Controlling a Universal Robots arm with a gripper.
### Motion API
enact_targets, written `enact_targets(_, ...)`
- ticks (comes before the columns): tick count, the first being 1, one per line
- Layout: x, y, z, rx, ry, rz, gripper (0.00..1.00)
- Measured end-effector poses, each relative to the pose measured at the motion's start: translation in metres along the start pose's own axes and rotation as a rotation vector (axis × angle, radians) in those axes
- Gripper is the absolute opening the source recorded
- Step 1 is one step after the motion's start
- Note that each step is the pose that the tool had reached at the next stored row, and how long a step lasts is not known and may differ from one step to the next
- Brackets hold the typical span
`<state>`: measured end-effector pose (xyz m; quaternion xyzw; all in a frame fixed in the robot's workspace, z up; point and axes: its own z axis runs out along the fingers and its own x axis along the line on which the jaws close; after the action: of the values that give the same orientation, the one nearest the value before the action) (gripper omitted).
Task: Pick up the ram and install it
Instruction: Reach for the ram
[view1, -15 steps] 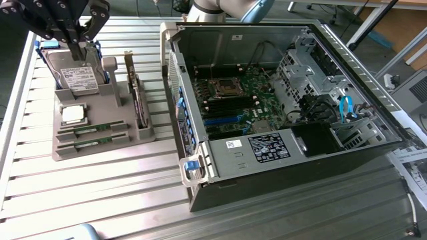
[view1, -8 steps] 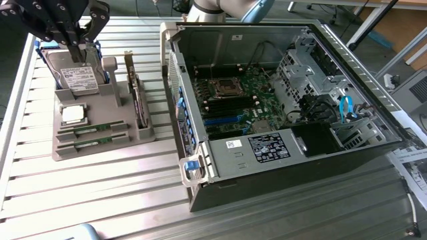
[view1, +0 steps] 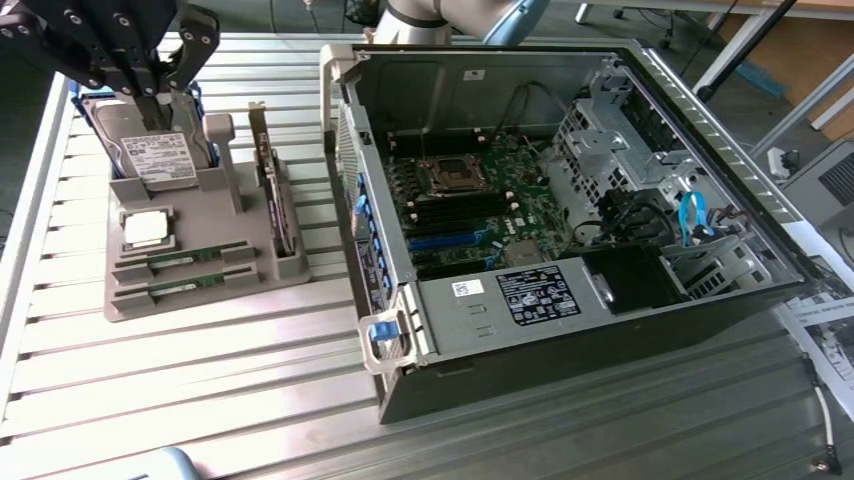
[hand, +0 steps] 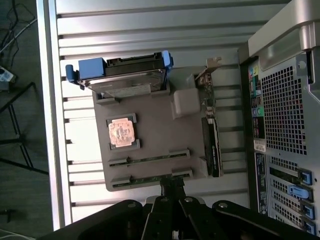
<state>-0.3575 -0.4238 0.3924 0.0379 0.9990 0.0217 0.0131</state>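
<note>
gripper (view1: 144, 92) (hand: 172, 186) hangs with jaws pressed together and empty, high over the grey holder (view1: 260, 272) (hand: 155, 131). the ram (view1: 180, 262) (hand: 150, 160) stands on its long edge in its slot below the jaws, well apart from them, near the holder's edge; bare slatted table (view1: 200, 380) lies open beyond, and the open computer case (view1: 454, 322) stands beside.

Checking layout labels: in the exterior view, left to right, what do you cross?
ram sticks → expansion card → blue case latch → processor socket → blue cable
</note>
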Motion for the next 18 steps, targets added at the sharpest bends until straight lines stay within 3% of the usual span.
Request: enact_targets(18, -0.001, -0.0157, -0.0006, 0.0003, 0.0001, 0.000, 0.11)
